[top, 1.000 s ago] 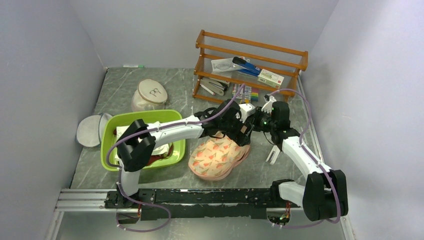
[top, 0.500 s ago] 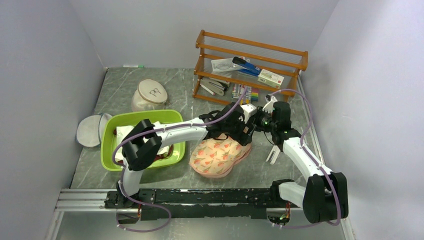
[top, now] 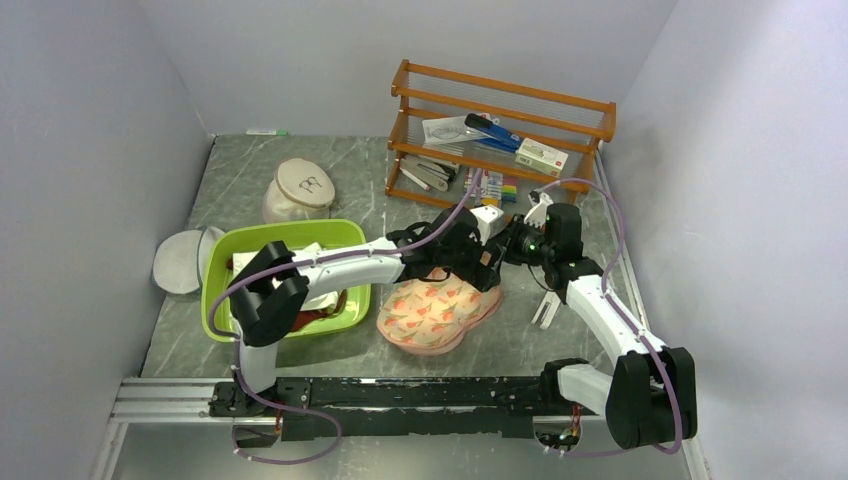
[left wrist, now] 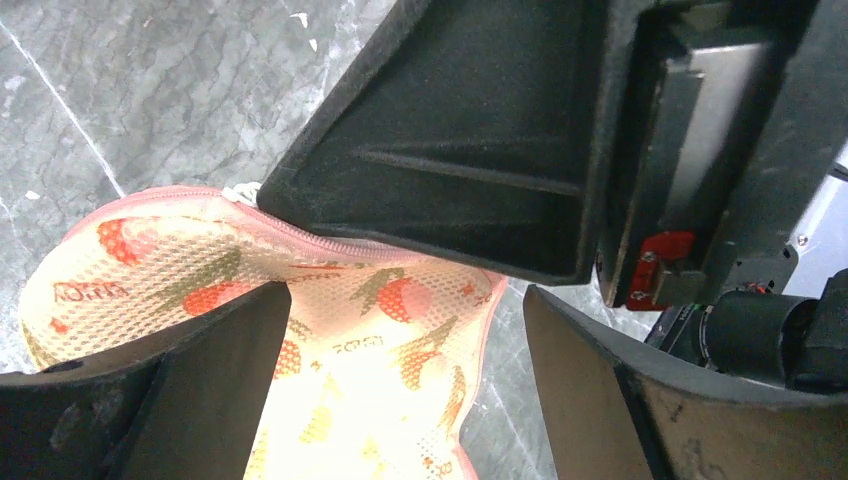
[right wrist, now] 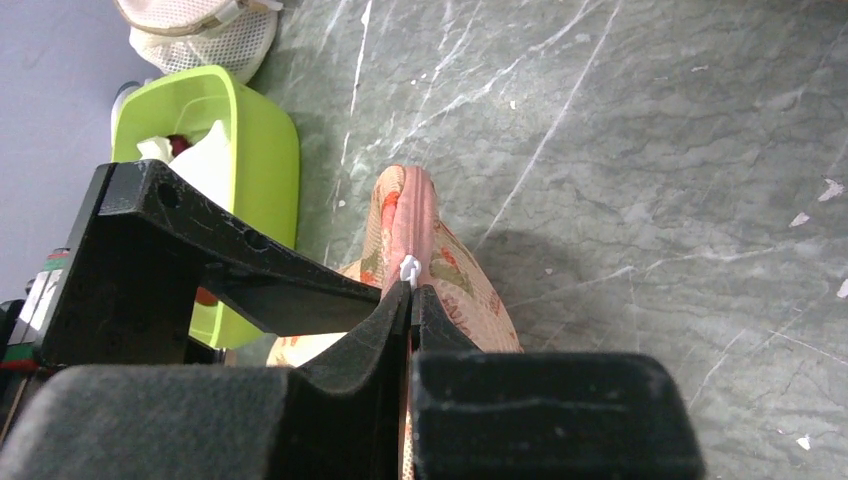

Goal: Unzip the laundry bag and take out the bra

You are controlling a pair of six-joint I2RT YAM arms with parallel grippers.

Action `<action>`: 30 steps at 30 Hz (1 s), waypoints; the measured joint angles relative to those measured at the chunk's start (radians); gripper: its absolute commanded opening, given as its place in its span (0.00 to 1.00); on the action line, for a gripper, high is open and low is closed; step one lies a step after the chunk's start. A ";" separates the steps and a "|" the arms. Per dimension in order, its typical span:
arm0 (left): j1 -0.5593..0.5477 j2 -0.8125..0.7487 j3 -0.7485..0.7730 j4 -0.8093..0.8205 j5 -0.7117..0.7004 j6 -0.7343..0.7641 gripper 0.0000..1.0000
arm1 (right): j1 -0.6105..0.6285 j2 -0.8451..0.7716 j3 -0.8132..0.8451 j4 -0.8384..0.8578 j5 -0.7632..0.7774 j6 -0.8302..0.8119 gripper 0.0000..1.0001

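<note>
Black rail (top: 400,393) along the near edge carries both arm bases. Just beyond it, on the grey marbled table (top: 510,345), lies the laundry bag (top: 430,318), peach-pink with red-orange prints and flat on its side. To its left I see a lime-green basin (top: 214,290) with white and dark red cloth in it, close beside the bag. A small white object (top: 545,310) lies on the table to the bag's right.

Both arms reach in over the bag's far lobe. My left gripper (left wrist: 400,320) is spread wide, with one finger on each side of the printed mesh below it. I cannot tell whether either finger touches the fabric. My right gripper (right wrist: 410,296) is pinched tight, with the white zipper pull (right wrist: 409,267) nipped at its very tips on the bag's pink rim.

Left of the basin lies a flat grey-white disc bag (top: 178,265). Further back sits a white domed mesh bag (top: 300,190). Against the back wall, a wooden rack (top: 500,103) holds pens and small boxes.
</note>
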 measured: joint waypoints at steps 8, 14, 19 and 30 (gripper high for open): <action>0.002 0.058 0.068 -0.001 -0.008 -0.047 0.64 | -0.006 0.000 0.013 -0.010 0.002 -0.002 0.00; 0.000 0.069 0.079 0.001 -0.010 -0.027 0.33 | -0.008 0.001 0.013 -0.009 0.018 -0.011 0.00; 0.005 0.063 0.056 -0.003 -0.006 0.039 0.09 | -0.006 0.032 0.013 -0.007 0.036 -0.039 0.00; 0.009 -0.070 0.030 -0.081 0.045 0.253 0.07 | -0.016 0.148 0.017 0.087 0.012 -0.086 0.00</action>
